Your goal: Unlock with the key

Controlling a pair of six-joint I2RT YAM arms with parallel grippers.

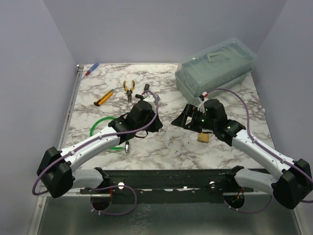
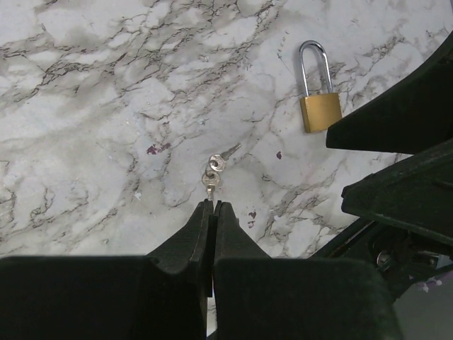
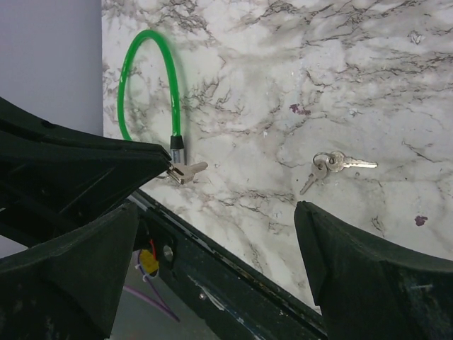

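Keys [image 2: 214, 167]: two small silver ones on one ring, flat on the worktop [image 2: 85, 106], nothing gripping them. In the left wrist view one blade runs toward 1 o'clock. The other runs toward 6, straight at the left gripper [image 2: 212, 205]. Its jaws are clenched together on another key, with the tips well above the pair and not touching it. In the right wrist view the same pair lies free, one long axis level with its tip at 3 o'clock.

Padlock [image 2: 318, 105] sits at 2 o'clock from the keys and apart from them, lying flat, shackle toward 12, brass body toward 6. The shackle looks seated. Right gripper [image 3: 218, 212] is beside the padlock, jaws spread wide and empty.

Step, as judged: handover of the held key from the left gripper to the right, with the right gripper's grasp not yet made. Next move likely calls for the right jaws to close on the held key and the left jaws then to part, leaving the blade clear for the keyhole.

A green cord [image 3: 173, 92] with a metal end lies near the worktop's edge, away from the keys.
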